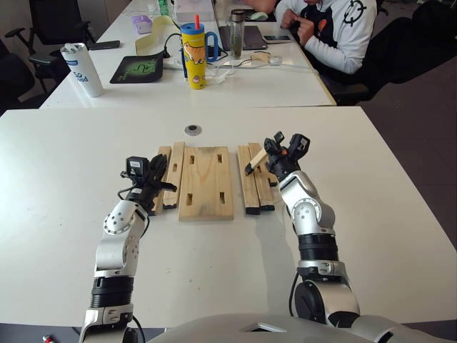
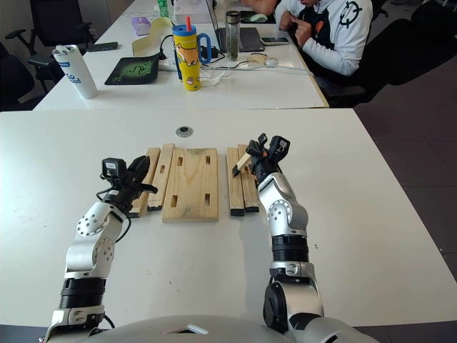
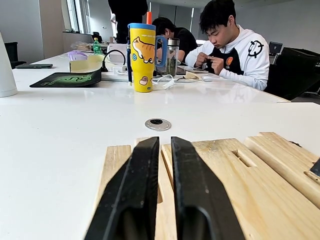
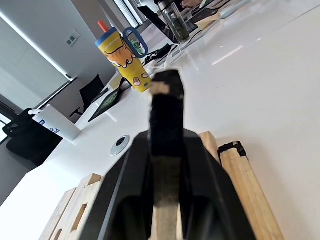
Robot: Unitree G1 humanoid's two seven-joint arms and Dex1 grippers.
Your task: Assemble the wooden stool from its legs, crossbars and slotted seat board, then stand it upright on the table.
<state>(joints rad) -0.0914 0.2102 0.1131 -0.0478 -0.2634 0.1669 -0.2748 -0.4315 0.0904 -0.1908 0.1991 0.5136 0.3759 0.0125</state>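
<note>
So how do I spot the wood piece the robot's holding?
Find the slotted seat board in the middle of the table. Right of it lie long legs; the short black-tipped piece tilted above them, in the right gripper, is the only one lifted.

Holds the left arm (image 1: 118,236) bent at the elbow, forearm angled toward the seat board (image 1: 206,182). Rests the left gripper (image 3: 162,142) low, just left of that board, fingers (image 3: 137,180) drawn almost together. Raises the right arm (image 1: 310,214) just right of the board, with the right gripper (image 1: 273,148) above the table, clamped on a short, tilted wooden piece (image 1: 257,161).
</note>
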